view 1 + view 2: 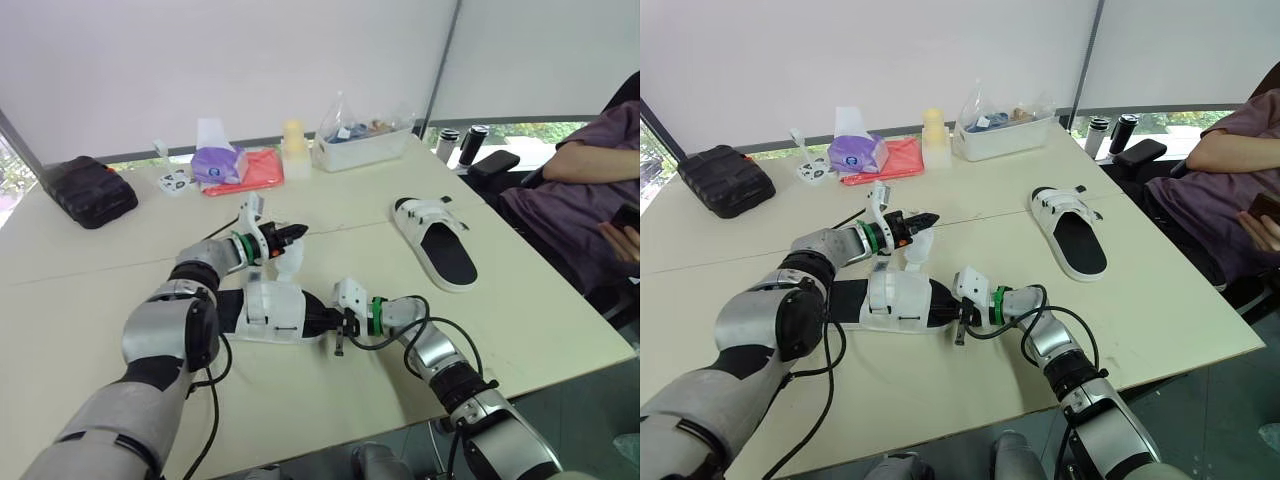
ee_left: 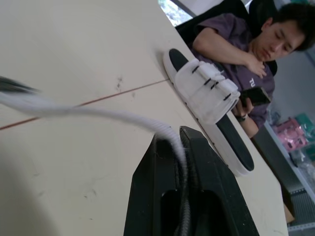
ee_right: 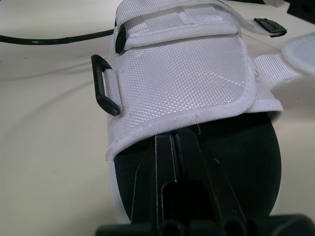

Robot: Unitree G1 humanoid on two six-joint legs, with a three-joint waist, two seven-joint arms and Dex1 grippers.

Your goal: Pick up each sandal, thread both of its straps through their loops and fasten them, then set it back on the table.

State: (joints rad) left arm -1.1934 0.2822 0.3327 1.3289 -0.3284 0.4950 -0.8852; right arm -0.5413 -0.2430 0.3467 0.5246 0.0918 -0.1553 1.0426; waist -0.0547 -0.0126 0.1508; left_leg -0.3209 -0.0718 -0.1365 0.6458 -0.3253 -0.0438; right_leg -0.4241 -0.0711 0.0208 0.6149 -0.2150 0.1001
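sandal (image 1: pixel 268 312) lies flat on the surface (image 1: pixel 500 330), its long axis running left to right across the robot's front. left end effector (image 1: pixel 292 235) sits just beyond the sandal's far side, clenched on the free strap (image 1: pixel 288 262), which rises from that far edge. right end effector (image 1: pixel 336 322) is at the sandal's right end, clenched with nothing seen between its fingers, tips pressed on the footbed at the upper's edge. an empty black loop (image 3: pixel 105 84) stands on the upper's near edge, so the strap likely has to cross over the upper toward the robot. the left arm, holding the strap, is best placed for that. far sandal (image 1: pixel 437 240) lies well apart to the right.
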